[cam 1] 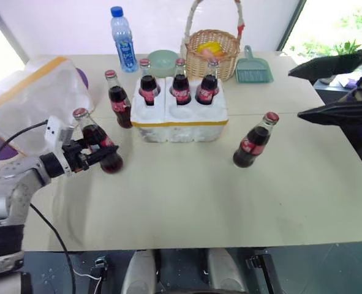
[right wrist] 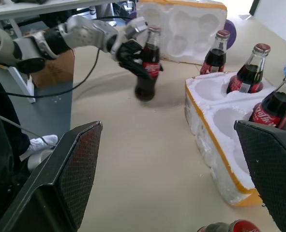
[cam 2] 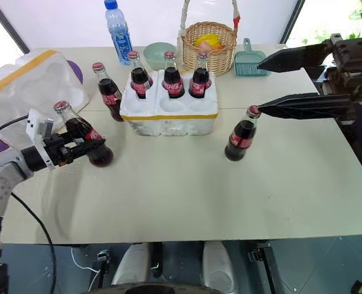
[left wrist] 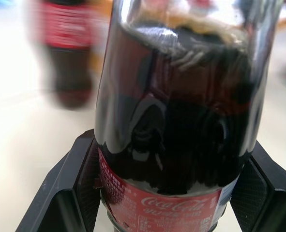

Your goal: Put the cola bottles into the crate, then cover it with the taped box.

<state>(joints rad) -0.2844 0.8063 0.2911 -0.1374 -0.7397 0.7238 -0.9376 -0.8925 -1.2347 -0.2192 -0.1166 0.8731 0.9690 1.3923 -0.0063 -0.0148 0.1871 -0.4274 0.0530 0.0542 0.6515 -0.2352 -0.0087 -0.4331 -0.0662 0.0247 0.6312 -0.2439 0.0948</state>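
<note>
Left gripper [cam 1: 100,154] pinches a tilted cola bottle [cam 1: 98,142] at its label.
Righting it before lowering into an empty front hole of the crate [cam 1: 179,121] should avoid snagging.

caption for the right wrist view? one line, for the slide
Left gripper clamps a tilted cola bottle beside the half-filled crate, seen between the open right gripper's fingers.

Red-capped dark cola bottles [cam 1: 181,86] — white, yellow-banded crate [cam 1: 179,120]
</note>
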